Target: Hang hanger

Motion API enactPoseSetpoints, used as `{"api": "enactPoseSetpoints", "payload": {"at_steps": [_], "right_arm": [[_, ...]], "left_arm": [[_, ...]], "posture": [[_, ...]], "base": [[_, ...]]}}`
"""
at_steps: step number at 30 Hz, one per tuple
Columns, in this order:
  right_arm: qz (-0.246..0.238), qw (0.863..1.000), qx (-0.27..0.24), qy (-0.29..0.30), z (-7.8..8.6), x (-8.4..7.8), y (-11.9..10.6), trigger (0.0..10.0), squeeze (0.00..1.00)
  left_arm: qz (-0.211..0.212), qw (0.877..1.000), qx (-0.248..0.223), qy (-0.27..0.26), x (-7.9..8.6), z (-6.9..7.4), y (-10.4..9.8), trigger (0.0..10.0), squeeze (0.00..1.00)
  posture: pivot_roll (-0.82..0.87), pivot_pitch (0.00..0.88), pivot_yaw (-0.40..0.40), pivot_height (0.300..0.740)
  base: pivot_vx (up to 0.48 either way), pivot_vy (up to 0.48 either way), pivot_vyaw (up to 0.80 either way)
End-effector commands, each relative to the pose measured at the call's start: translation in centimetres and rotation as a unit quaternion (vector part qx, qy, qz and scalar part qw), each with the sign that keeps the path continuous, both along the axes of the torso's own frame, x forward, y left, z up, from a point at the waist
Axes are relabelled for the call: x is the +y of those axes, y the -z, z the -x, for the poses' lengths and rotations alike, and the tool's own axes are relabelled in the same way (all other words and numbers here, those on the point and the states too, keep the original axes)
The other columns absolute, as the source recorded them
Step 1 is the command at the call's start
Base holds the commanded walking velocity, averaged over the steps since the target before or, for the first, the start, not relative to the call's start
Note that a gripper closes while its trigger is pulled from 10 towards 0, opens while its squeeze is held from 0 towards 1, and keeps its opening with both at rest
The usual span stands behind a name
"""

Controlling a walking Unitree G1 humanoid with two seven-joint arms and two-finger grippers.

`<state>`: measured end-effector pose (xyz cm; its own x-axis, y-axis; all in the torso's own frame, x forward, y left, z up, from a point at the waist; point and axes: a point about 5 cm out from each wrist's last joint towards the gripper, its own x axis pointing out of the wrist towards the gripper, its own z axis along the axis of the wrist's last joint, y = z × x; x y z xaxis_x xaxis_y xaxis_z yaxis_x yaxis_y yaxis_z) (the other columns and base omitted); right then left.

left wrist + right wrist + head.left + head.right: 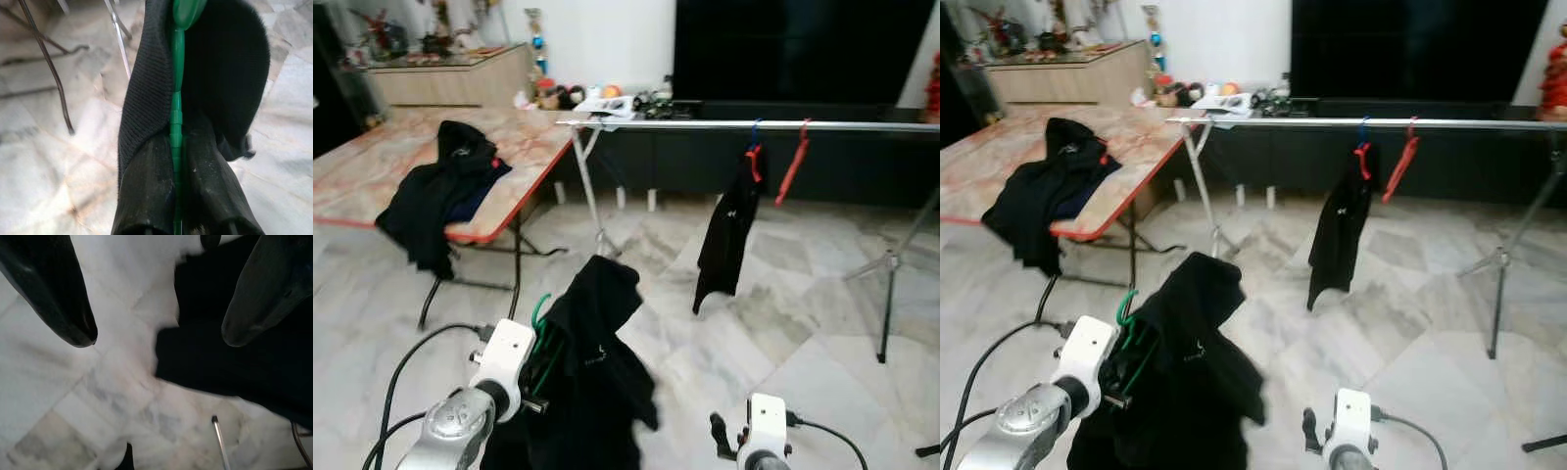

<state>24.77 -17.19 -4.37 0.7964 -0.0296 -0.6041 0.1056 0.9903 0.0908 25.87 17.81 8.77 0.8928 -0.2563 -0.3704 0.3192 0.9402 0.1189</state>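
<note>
L arm raised at lower left, my left gripper w/ both fingers pressed together, clamped on a green hanger. R arm low at lower right, my right gripper w/ fingers spread wide, holding nothing.

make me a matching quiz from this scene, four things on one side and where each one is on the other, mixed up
Things:
1. green hanger
2. red hanger
3. black pile
4. right gripper

Places:
A. on the table
B. empty, above the floor
C. in the left gripper
D. bare, on the rail

Pairs: 1-C, 2-D, 3-A, 4-B
</note>
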Motion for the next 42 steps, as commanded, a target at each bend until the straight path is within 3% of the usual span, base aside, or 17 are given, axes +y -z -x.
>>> {"api": "enactPoseSetpoints", "payload": {"at_steps": [1, 5, 7, 8, 10, 13, 16, 20, 24, 31, 33, 42], "right_arm": [[-0.005, 0.999, -0.039, -0.013, -1.2, 0.4, -1.1, 10.0, 0.00], [-0.046, 0.990, -0.121, -0.063, -2.7, 1.5, -3.0, 10.0, 0.00], [-0.046, 0.990, -0.121, -0.063, -2.7, 1.5, -3.0, 10.0, 0.00], [-0.068, 0.981, -0.158, -0.091, -3.1, 1.8, -4.0, 10.0, 0.00], [-0.085, 0.972, -0.185, -0.117, -3.3, 2.1, -4.7, 10.0, 0.00], [-0.129, 0.945, -0.231, -0.193, -3.1, 2.9, -6.1, 10.0, 0.00], [-0.183, 0.916, -0.250, -0.255, -2.6, 3.8, -7.1, 10.0, 0.00], [-0.231, 0.891, -0.235, -0.311, -1.9, 4.4, -7.3, 10.0, 0.00], [-0.213, 0.897, -0.227, -0.313, -1.9, 4.4, -6.9, 10.0, 0.00], [-0.175, 0.901, -0.204, -0.341, -2.4, 4.6, -6.9, 10.0, 0.00], [-0.093, 0.926, -0.199, -0.308, -3.7, 3.7, -6.9, 10.0, 0.00], [-0.101, 0.928, -0.194, -0.303, -4.1, 3.6, -6.8, 10.0, 0.00]], "left_arm": [[0.003, 1.000, -0.020, 0.012, -0.4, -0.3, -1.2, 10.0, 0.00], [0.001, 0.999, -0.012, 0.052, -1.1, -0.4, -1.6, 10.0, 0.00], [0.001, 0.999, -0.012, 0.052, -1.1, -0.4, -1.6, 10.0, 0.00], [0.000, 0.998, -0.008, 0.067, -1.5, -0.5, -1.7, 10.0, 0.00], [-0.001, 0.997, -0.003, 0.079, -1.8, -0.6, -1.8, 10.0, 0.00], [0.002, 0.995, -0.006, 0.097, -2.6, -1.4, -2.3, 10.0, 0.00], [0.010, 0.994, -0.017, 0.109, -3.3, -2.4, -3.2, 10.0, 0.00], [0.014, 0.992, -0.034, 0.122, -4.2, -3.7, -4.2, 10.0, 0.00], [0.016, 0.990, -0.041, 0.131, -5.1, -4.7, -5.0, 10.0, 0.00], [0.017, 0.984, -0.032, 0.174, -6.7, -5.2, -6.2, 10.0, 0.00], [0.015, 0.982, -0.037, 0.184, -7.2, -5.3, -6.9, 10.0, 0.00], [0.026, 0.976, -0.044, 0.209, -8.5, -5.1, -8.2, 10.0, 0.00]], "posture": [[0.19, 0.021, 0.018, 0.740], [0.19, 0.023, 0.023, 0.740], [0.19, 0.023, 0.023, 0.740], [0.18, 0.022, 0.023, 0.740], [0.18, 0.022, 0.023, 0.740], [0.18, 0.022, 0.016, 0.740], [0.17, 0.025, 0.011, 0.740], [0.17, 0.026, -0.004, 0.740], [0.17, 0.019, -0.013, 0.740], [0.17, 0.016, -0.019, 0.740], [0.17, 0.009, -0.023, 0.740], [0.17, 0.000, -0.023, 0.740]], "base": [[0.000, 0.000, 0.00], [0.000, 0.000, 0.00], [0.000, 0.000, 0.00], [0.000, 0.000, 0.00], [0.000, 0.000, 0.00], [0.000, 0.000, 0.00], [0.000, 0.000, 0.00], [0.000, 0.000, 0.00], [0.000, 0.000, 0.00], [0.000, 0.000, 0.00], [0.000, 0.000, 0.00], [0.000, 0.000, 0.00]]}}
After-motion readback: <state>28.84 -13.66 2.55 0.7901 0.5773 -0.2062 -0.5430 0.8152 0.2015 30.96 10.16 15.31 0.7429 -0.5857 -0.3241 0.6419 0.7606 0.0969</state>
